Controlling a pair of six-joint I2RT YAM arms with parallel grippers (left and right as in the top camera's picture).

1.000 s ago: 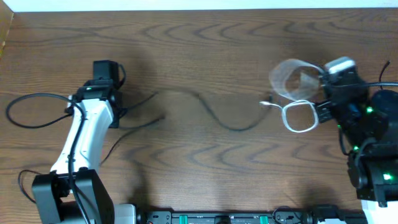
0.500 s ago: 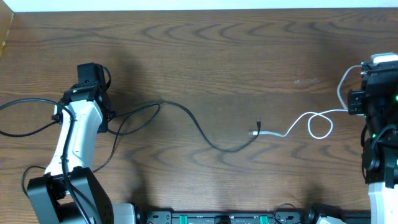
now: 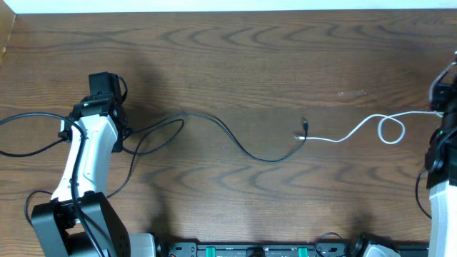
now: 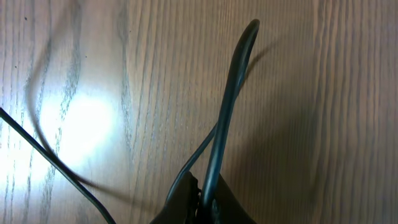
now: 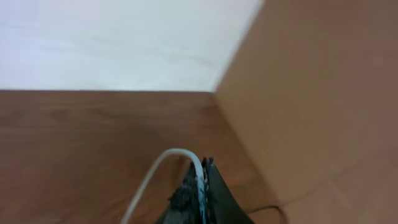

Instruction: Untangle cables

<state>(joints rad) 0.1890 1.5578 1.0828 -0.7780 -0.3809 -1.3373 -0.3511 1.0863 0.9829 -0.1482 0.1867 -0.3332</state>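
My left hand (image 4: 202,204) was pinched shut on a black cable (image 4: 229,93), which arched up ahead of the fingers over the worktop (image 4: 323,93) and trailed off toward the middle. My right hand (image 5: 200,196), at the right edge, was clamped on the white cable (image 5: 154,173). That cord lay stretched toward the centre with one small loop, its plug just beside the black cable's end.

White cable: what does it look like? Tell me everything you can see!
The white cable is thin and bendy, lying on the brown wooden table. It runs rightward in a wave, makes one small loop, then rises into the right gripper, shut on its end. Its other end, a small plug, meets the black cable.
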